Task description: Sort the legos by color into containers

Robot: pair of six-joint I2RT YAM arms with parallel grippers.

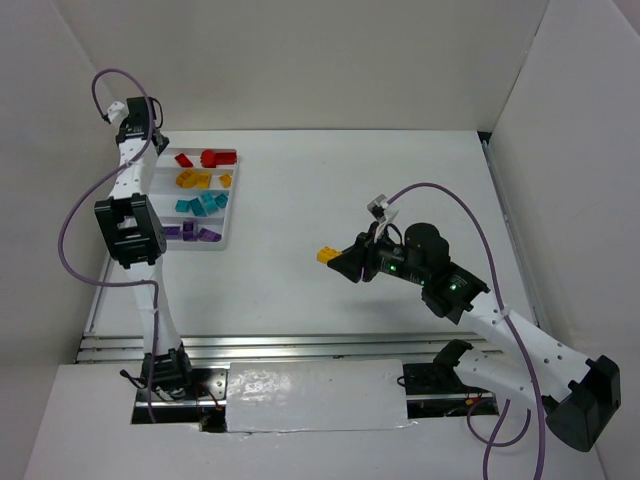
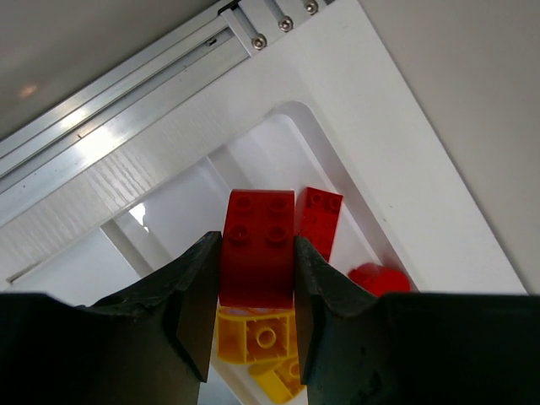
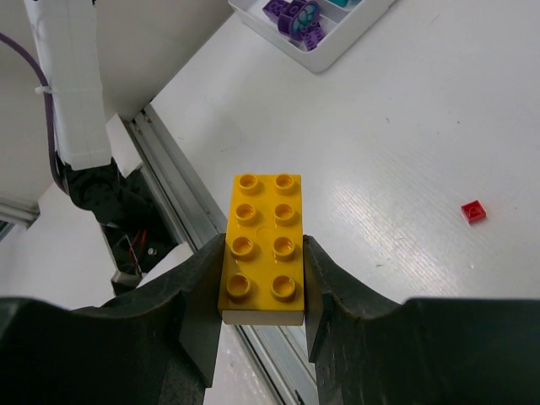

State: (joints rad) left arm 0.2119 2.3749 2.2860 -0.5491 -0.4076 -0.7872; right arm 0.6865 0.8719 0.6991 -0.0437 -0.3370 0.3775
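The white tray (image 1: 233, 205) stands at the far left with four rows: red legos (image 1: 207, 158), yellow (image 1: 203, 180), teal (image 1: 203, 204) and purple (image 1: 190, 232). My left gripper (image 2: 253, 246) is shut on a red brick (image 2: 257, 253) and holds it over the tray's red end, above other red legos (image 2: 319, 221) and yellow ones (image 2: 257, 336). In the top view it sits at the tray's far left corner (image 1: 155, 145). My right gripper (image 3: 263, 257) is shut on a yellow eight-stud brick (image 3: 263, 228) above mid-table; both show in the top view (image 1: 350, 262), the brick at its tip (image 1: 326, 254).
A tiny red lego (image 3: 473, 211) lies loose on the table, to the right in the right wrist view. The tray's purple end (image 3: 295, 15) shows at that view's top. An aluminium rail (image 2: 126, 93) runs along the table's left edge. White walls enclose the table.
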